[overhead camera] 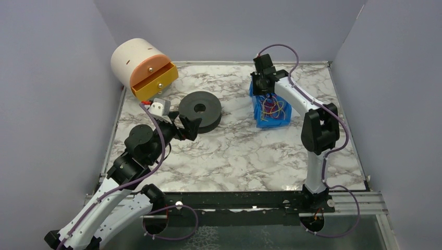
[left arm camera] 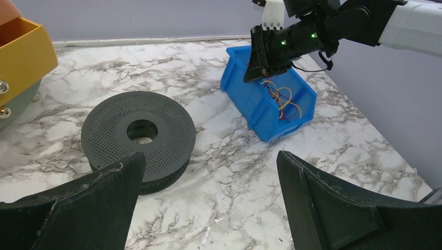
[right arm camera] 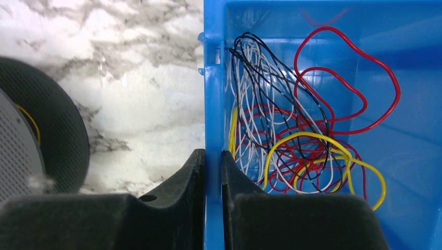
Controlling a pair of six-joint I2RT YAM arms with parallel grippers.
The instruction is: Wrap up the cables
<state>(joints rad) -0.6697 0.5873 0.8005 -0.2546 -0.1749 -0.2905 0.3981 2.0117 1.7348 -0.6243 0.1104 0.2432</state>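
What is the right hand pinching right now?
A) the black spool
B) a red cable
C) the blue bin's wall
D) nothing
C: the right wrist view shows the right hand clamped across the wall of the blue bin, with the cables lying loose inside.

The marble table [overhead camera: 234,156] bears a black spool [overhead camera: 199,108], a blue bin [left arm camera: 251,105] and a cream drawer unit [overhead camera: 136,61].

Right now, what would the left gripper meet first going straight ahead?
Likely nothing close: the open left gripper points almost level and would pass well above the black spool.
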